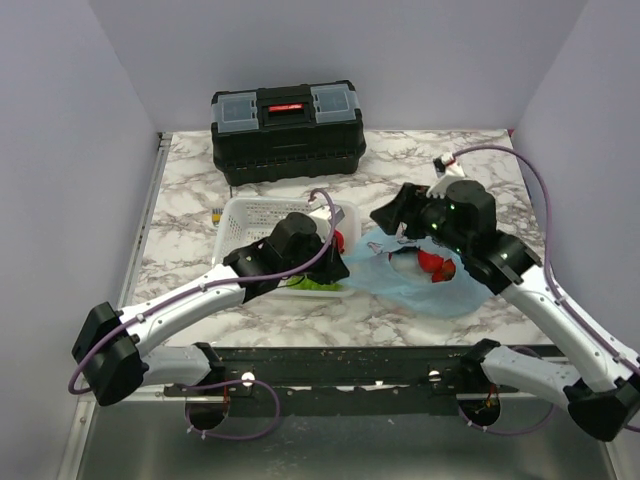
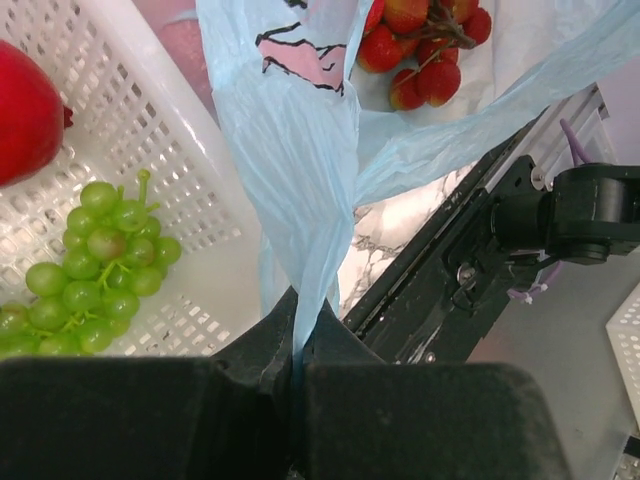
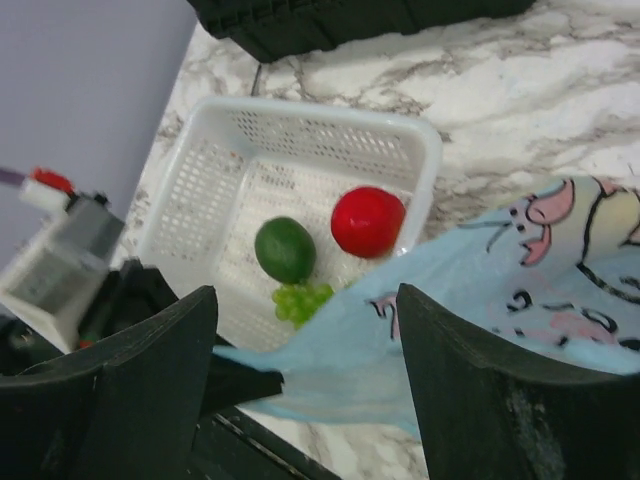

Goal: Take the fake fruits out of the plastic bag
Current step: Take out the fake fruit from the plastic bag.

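One dark green fruit shows only from right wrist.

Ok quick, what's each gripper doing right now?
Left gripper: closed on the bag.
Right gripper: open, holding nothing.

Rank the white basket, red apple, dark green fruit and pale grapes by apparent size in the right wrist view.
1. white basket
2. red apple and dark green fruit: nearly alike, apple marginally bigger
3. pale grapes: smallest, though the plastic bag may hide part

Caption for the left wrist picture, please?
Left fingers pinch the crinkly light-blue plastic bag beside a pale green grape bunch.
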### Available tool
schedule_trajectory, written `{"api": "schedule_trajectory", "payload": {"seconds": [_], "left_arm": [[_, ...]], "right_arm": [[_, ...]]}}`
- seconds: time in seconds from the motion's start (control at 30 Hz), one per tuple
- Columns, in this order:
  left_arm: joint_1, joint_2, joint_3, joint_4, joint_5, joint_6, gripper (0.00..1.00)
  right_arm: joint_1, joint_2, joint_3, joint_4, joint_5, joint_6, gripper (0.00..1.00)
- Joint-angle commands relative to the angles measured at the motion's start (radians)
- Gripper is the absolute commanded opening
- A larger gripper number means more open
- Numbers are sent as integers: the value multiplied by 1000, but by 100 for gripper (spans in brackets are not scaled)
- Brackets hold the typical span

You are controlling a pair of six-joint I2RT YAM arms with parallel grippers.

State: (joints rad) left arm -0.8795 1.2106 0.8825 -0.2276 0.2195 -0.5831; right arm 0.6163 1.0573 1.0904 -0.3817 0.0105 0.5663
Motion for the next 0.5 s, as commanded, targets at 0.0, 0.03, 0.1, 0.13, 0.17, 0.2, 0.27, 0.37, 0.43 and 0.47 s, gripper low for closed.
{"api": "schedule_trajectory", "payload": {"seconds": [0.0, 0.03, 0.1, 0.13, 0.17, 0.2, 0.27, 0.37, 0.43, 0.47], "left_arm": [[-8, 9, 64, -25, -45, 43, 0], [-8, 9, 69, -28, -52, 49, 0], [-7, 9, 78, -30, -69, 61, 0], [-7, 9, 87, -31, -73, 67, 0], [-7, 14, 95, -36, -75, 73, 0], [-7, 19, 109, -43, -75, 78, 0], [-7, 26, 130, -59, -75, 84, 0], [-7, 21, 139, -67, -71, 90, 0], [-8, 16, 140, -76, -69, 91, 0], [-7, 12, 142, -83, -66, 91, 0]], "right_arm": [[8, -111, -128, -142, -45, -16, 70], [8, -138, -153, -140, -80, -13, 68], [7, -184, -197, -111, -197, -39, 61], [8, -202, -222, -93, -249, -49, 60], [8, -216, -241, -81, -282, -49, 60], [8, -221, -254, -77, -287, -49, 59], [8, -215, -267, -104, -204, -39, 55], [8, -178, -275, -155, -57, -18, 43], [8, -168, -285, -153, 20, 4, 39], [8, -169, -292, -147, 57, 21, 37]]}}
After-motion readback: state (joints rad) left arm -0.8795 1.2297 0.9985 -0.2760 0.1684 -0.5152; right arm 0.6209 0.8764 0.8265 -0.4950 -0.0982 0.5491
